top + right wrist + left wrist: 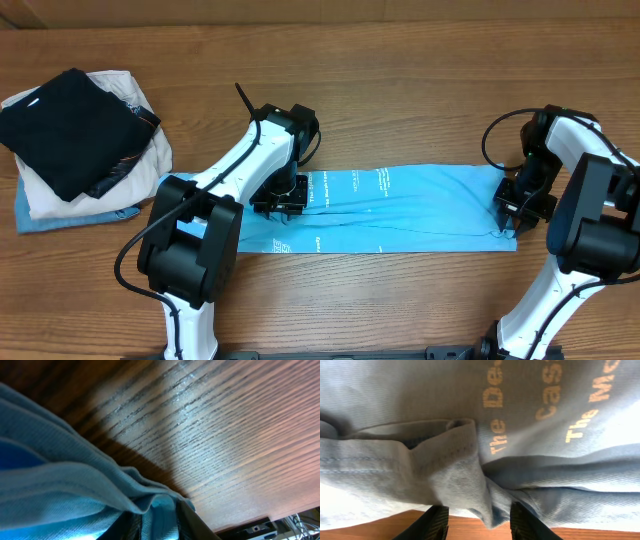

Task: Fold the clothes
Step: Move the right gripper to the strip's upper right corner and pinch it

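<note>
The T-shirt (pixel 420 205) lies across the middle of the table (pixel 400 80), folded into a long, narrow band that runs from left to right. It is a light sky blue. Small white lettering (pixel 381 180) shows along its upper edge, with more print near its lower left corner. Long soft creases run down the length of the band, and the right end stays about as wide as the rest.

The left gripper (pixel 282 197) stands over the band's left part, pointing down at the cloth. In the left wrist view its two dark fingers (pixel 436 522) are apart, and a bunched fold of hem (pixel 445 452) with a line of stitching sits between them. Whether the fingers touch that fold is hard to tell from this angle. Pale orange words (pixel 497 435) run across the smooth cloth beyond the fold.

The right gripper (pixel 515 210) is at the band's right end, low to the table. In the right wrist view its fingers (pixel 125 527) are part open around a thin ridge of the blue cloth, which rises from the wood between them.

At the table's far left, well apart from the T-shirt, is a pile of folded clothes: a black garment (pixel 65 125) on top of a cream garment (pixel 145 150), with a pale blue piece (pixel 40 218) underneath.
</note>
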